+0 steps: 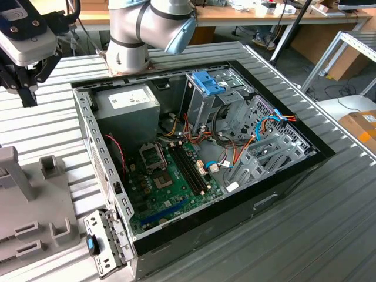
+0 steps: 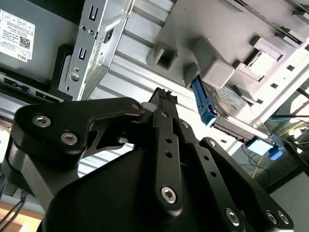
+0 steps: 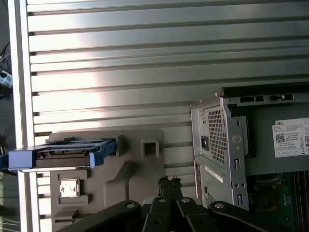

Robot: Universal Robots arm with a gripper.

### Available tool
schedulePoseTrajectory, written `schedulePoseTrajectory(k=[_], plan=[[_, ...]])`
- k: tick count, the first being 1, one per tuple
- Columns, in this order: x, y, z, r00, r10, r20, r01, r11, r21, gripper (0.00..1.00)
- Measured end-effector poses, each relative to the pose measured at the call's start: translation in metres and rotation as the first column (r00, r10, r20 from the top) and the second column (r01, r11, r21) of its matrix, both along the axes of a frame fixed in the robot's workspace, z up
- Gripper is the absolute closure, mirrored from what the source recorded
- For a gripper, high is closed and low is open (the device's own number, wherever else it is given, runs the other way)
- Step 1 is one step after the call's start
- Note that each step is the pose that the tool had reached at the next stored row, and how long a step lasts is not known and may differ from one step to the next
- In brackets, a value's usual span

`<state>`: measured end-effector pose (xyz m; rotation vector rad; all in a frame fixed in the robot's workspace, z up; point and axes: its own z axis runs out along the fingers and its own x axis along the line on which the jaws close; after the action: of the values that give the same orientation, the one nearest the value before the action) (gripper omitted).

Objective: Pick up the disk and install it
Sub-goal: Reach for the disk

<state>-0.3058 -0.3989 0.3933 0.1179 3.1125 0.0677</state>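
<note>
Pincer [image 3: 170, 183] closed, empty, apart from the disk [image 3: 63, 153] on grey holder [image 3: 130, 169].

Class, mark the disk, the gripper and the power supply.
disk [image 3: 63, 155]: first wrist view, dark body between blue rails.
gripper [image 3: 169, 185]: first wrist view, between its fingertips.
power supply [image 1: 129, 114]: exterior view, grey housing.

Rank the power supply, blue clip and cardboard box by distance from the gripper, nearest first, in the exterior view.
1. Power supply, computer case corner toward the gripper.
2. Blue clip, atop the drive cage.
3. Cardboard box, exterior view's far right.
</note>
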Motion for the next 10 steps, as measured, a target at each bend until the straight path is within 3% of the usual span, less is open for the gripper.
schedulePoseTrajectory(k=[10], plan=[[-0.0058,0.0,0.0001,1.0,0.0,-0.0001,0.0,1.0,-0.0001,0.89]])
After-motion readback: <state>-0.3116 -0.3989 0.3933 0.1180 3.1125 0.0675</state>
